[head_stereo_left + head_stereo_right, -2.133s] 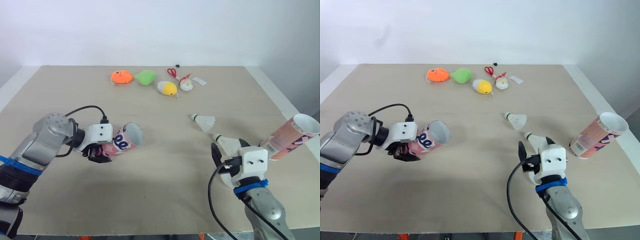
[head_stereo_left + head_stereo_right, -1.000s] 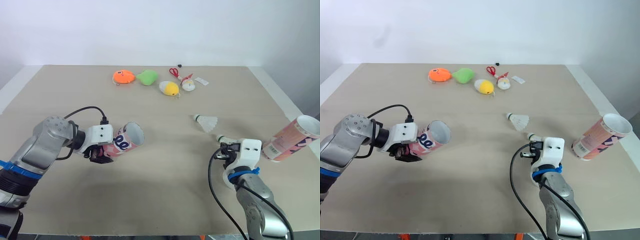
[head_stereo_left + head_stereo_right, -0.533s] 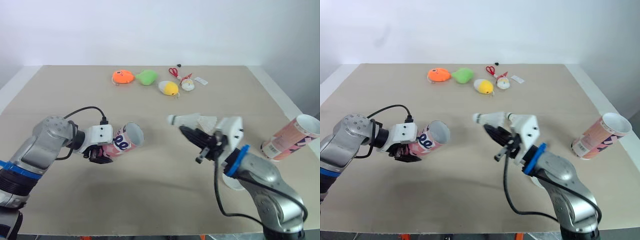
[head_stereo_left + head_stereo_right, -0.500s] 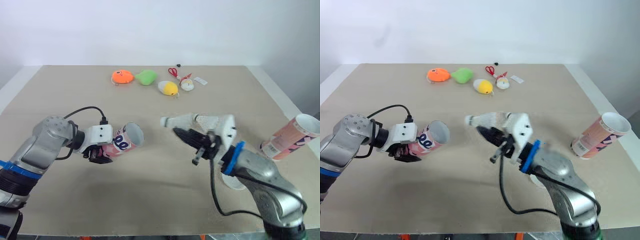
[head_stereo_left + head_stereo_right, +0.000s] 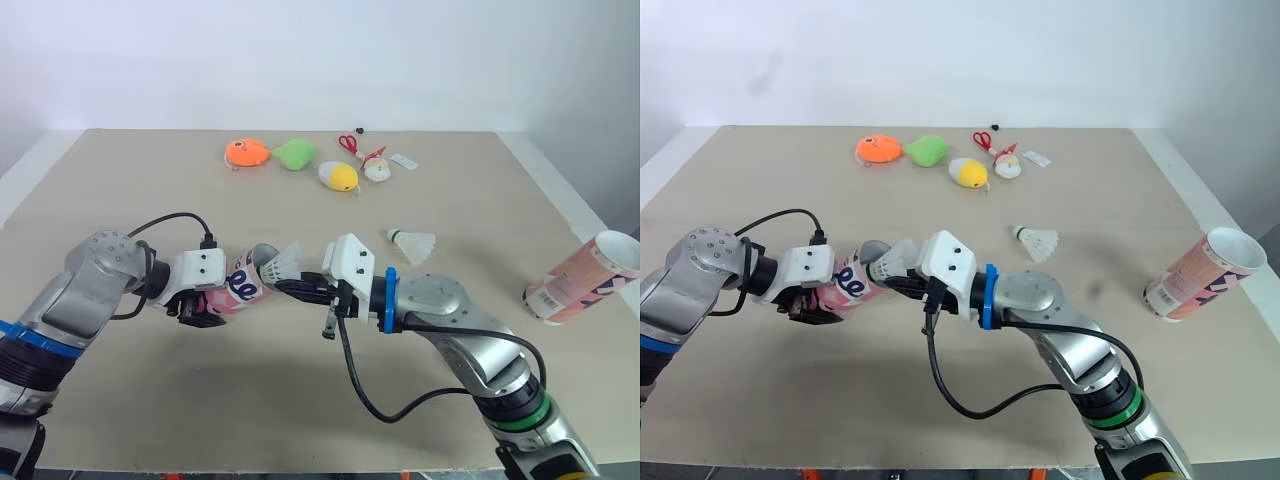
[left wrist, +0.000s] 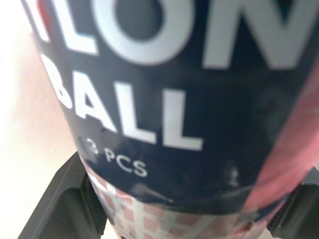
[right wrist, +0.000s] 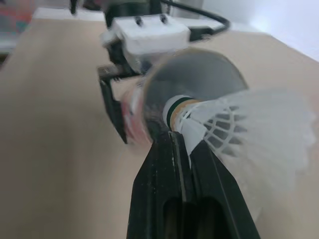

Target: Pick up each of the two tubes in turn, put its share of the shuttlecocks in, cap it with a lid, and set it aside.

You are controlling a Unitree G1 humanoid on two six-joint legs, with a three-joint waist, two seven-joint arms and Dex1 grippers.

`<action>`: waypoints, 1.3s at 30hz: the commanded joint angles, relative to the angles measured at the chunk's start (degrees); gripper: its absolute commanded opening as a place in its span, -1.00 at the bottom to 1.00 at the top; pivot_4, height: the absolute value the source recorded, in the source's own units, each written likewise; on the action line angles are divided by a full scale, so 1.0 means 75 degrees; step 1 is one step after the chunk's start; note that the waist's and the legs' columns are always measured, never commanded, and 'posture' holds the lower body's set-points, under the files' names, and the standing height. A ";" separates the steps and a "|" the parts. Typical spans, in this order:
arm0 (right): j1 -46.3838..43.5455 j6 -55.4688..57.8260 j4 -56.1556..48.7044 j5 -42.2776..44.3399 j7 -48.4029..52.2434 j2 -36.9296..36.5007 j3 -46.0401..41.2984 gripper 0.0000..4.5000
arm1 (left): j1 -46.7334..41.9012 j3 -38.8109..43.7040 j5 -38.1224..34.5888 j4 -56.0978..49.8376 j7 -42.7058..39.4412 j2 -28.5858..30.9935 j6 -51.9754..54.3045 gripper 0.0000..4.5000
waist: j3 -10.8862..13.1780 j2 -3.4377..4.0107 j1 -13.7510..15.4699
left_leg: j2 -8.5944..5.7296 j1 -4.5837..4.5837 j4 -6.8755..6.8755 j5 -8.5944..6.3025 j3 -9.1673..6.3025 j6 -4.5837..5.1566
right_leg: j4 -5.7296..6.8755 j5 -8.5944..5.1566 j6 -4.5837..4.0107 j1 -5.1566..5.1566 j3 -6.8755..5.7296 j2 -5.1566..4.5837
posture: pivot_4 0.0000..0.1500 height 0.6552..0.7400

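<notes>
left of centre in the head view, the left gripper (image 5: 200,306) clamps a glossy pink cardboard tube with a dark blue label (image 5: 243,282), held near level with its mouth toward frame centre. the right gripper (image 5: 292,287), pinched tight on a white feathered shuttlecock (image 5: 283,264), has swung across from mid-table over several seconds. the cork nose now sits at the tube's rim. a second feathered shuttlecock (image 5: 410,243) lies right of centre, and another pink tube (image 5: 585,278) leans at the right edge.

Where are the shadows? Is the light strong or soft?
Left eye view: soft, even light; the loose shuttlecock and far tube cast only faint shadows on the table. Right wrist view: the held shuttlecock looks bright white, the mouth of the held tube dim grey.
</notes>
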 commanded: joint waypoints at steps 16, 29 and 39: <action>0.2499 -0.1897 0.0508 -0.1854 -0.4289 0.1308 -0.3153 0.98 | 0.0041 -0.0290 0.0060 0.0035 -0.0142 -0.0020 0.0049 0.47 | -0.0004 -0.0007 -0.0003 | -0.0006 0.0000 0.0001 -0.0001 0.0007 -0.0001 | -0.0001 0.0000 0.0006 -0.0003 0.0004 -0.0008 | 1.00 1.00; 0.1906 -0.1385 0.2240 -0.1757 -0.4826 0.2165 -0.3430 0.98 | -0.0043 -0.0329 0.0089 0.0100 -0.0173 -0.0044 0.0030 0.47 | 0.0000 0.0001 -0.0012 | -0.0004 0.0003 -0.0006 -0.0001 0.0011 -0.0001 | 0.0000 0.0001 0.0001 -0.0004 0.0014 -0.0004 | 1.00 1.00; 0.1521 -0.1568 0.2816 -0.1523 -0.4739 0.2214 -0.3649 -0.53 | 0.0043 -0.0268 0.0060 -0.0002 -0.0122 0.0003 0.0106 0.47 | 0.0001 0.0002 -0.0011 | -0.0006 0.0002 -0.0008 -0.0001 0.0007 -0.0001 | 0.0000 -0.0001 0.0005 -0.0003 0.0016 -0.0002 | 1.00 1.00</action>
